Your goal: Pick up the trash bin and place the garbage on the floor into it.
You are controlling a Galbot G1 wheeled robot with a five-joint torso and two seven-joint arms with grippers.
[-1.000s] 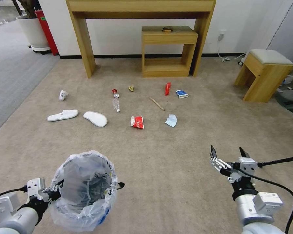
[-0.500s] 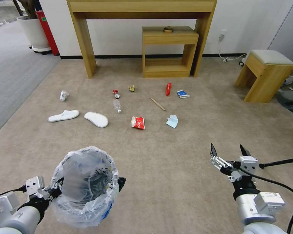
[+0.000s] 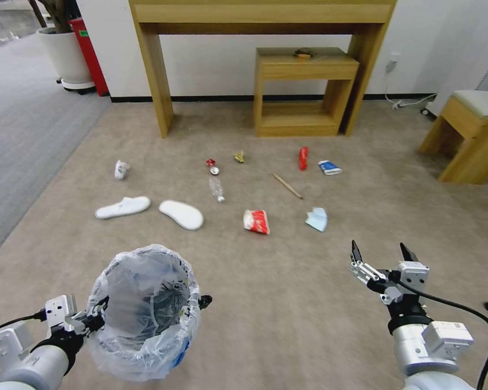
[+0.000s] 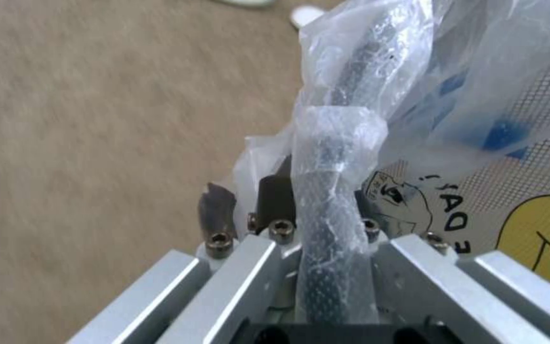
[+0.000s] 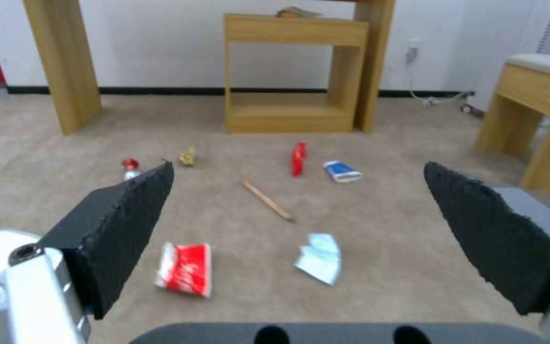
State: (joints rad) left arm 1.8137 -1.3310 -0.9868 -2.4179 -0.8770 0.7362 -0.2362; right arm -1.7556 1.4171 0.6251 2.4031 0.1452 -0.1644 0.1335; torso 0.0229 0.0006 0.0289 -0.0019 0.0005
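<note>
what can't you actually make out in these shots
- Bottom of the trash bin, head view: crinkled liner hides whether anything is inside.
- Left claw fingertips, left wrist view: wrapped in the bag at the rim.
- Small thing on the low shelf, head view: too small to name.
- Stool, head view: cut by the right edge.
</note>
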